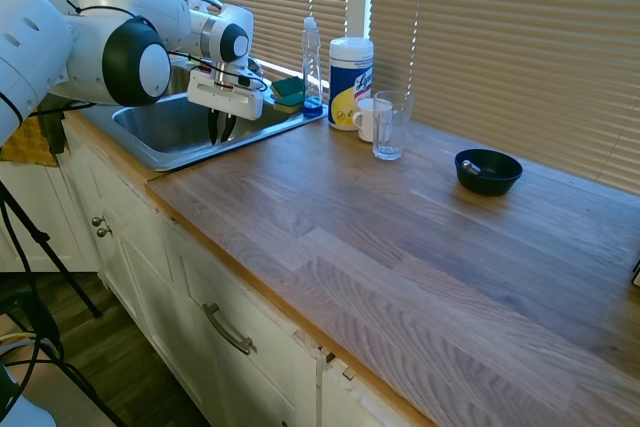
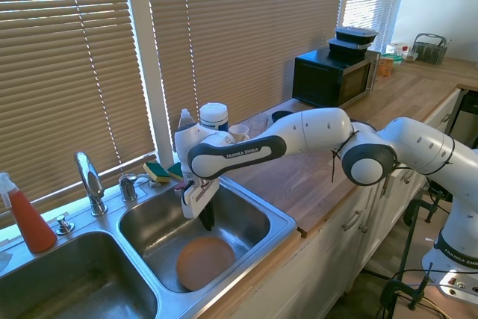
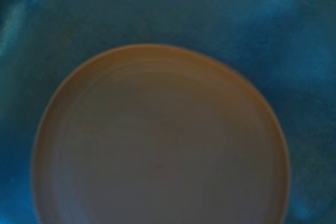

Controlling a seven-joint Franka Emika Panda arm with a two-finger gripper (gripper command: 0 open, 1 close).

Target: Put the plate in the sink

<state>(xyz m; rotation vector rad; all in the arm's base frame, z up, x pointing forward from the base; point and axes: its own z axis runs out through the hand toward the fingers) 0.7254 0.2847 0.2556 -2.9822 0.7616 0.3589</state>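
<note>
Daylight is glowing through closed wooden blinds (image 1: 500, 37) filling the frame's upper half. A wood-grain countertop (image 1: 420, 247) is stretching over white cabinets (image 1: 200, 307) at lower left.

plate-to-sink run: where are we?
Done: the plate lies flat on the floor of the sink, in the basin nearer the counter. In hand: nothing; the hand hangs above the plate, apart from it. Left: at most, pulling the arm out.

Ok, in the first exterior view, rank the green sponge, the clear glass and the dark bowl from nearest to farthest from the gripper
1. The green sponge, on the sink ledge just beyond the gripper.
2. The clear glass, out on the wooden counter past the wipes canister.
3. The dark bowl, farthest along the counter.
</note>
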